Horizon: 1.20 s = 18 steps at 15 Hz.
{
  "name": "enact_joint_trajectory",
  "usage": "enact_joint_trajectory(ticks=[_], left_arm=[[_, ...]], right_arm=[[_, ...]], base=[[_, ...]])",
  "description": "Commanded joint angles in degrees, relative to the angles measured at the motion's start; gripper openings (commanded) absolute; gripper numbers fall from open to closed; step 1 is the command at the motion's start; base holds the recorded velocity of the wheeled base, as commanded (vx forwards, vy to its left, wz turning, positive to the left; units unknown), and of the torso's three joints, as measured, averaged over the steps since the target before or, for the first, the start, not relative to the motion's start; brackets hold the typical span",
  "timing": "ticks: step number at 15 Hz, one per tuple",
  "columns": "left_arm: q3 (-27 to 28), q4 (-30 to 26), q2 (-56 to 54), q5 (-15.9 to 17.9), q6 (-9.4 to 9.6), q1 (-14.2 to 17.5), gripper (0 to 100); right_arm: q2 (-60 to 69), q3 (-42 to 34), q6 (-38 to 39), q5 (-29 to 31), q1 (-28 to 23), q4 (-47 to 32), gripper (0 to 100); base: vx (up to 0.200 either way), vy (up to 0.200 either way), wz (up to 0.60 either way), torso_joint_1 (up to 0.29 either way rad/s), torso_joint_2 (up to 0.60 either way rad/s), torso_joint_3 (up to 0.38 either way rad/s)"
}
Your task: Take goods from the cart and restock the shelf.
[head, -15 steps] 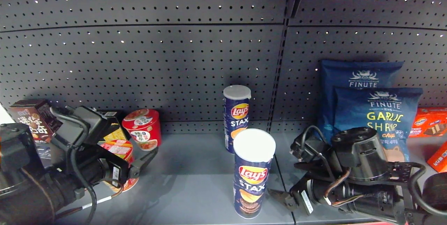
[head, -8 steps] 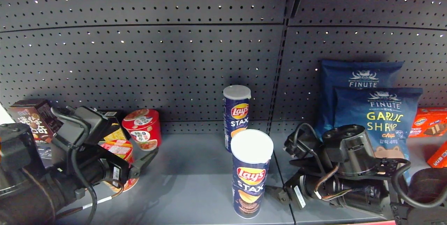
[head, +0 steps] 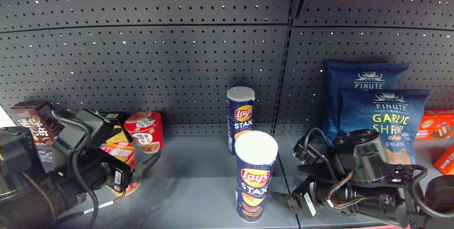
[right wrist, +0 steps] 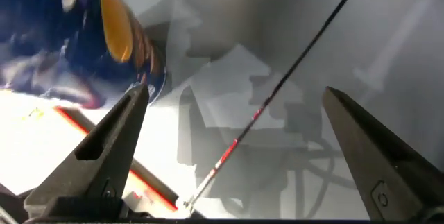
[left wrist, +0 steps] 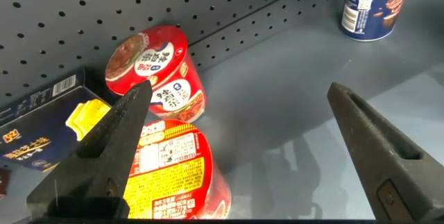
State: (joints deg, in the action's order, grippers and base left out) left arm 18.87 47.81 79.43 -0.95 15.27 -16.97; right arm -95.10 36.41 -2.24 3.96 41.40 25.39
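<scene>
Grey steel shelf point(head: 198, 186) with a perforated back panel point(head: 177, 62) carries the goods. Taking the head view as the clock face, the front chips can point(head: 256, 175) stands upright at about 6 o'clock, near the shelf's front edge. The rear chips can point(head: 240, 117) stands upright just behind it, toward 12, close to the back panel.

The right gripper point(right wrist: 234, 93) lies low over the shelf at 3 o'clock of the front chips can. Its jaws are spread wide with bare shelf between them. The can's foot shows just beside one finger tip, and I cannot tell whether they touch. Behind that arm, toward 1 and 2 o'clock, two blue snack bags point(head: 385, 122) lean one before the other. Orange boxes point(head: 436, 124) sit further out at 3.

The left gripper point(left wrist: 238, 89) sits at 9 o'clock, well apart from the cans, its jaws also wide and holding nothing. A near noodle cup point(left wrist: 173, 168) stands upright right by one finger. A far noodle cup point(left wrist: 156, 68) stands upright behind it near the back panel. A dark box with yellow print point(left wrist: 55, 123) rests beside the cups, and a brown box point(head: 33, 122) stands further toward 9. Open shelf lies between the cups and the cans.
</scene>
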Motion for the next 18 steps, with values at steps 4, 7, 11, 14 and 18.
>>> enact_joint_trajectory(ticks=[4, 7, 11, 14, 18], left_arm=[[-0.15, 0.0, 0.02, -0.02, 0.02, 0.01, 100], [-0.15, 0.0, -0.07, -0.02, -0.07, 0.09, 100], [-0.06, 0.0, -0.07, -0.02, 0.02, 0.09, 100], [0.2, 0.0, 0.11, -0.02, 0.02, 0.01, 100], [-0.06, 0.0, 0.02, -0.02, 0.02, 0.01, 100]], right_arm=[[0.09, 1.38, -0.04, -0.18, 2.55, 0.1, 100], [-0.44, 1.91, -0.04, -0.18, 2.37, 0.1, 100], [0.35, 0.59, 0.13, -0.09, 2.02, 0.1, 100], [2.9, -1.7, 0.13, -0.27, 2.28, 0.1, 100], [2.46, -1.61, 0.13, -0.45, 2.55, 0.1, 100]], base=[[0.0, 0.0, 0.0, 0.0, 0.0, 0.0], [0.0, 0.0, 0.0, 0.0, 0.0, 0.0], [0.0, 0.0, 0.0, 0.0, 0.0, 0.0], [0.0, 0.0, 0.0, 0.0, 0.0, 0.0], [0.0, 0.0, 0.0, 0.0, 0.0, 0.0]])
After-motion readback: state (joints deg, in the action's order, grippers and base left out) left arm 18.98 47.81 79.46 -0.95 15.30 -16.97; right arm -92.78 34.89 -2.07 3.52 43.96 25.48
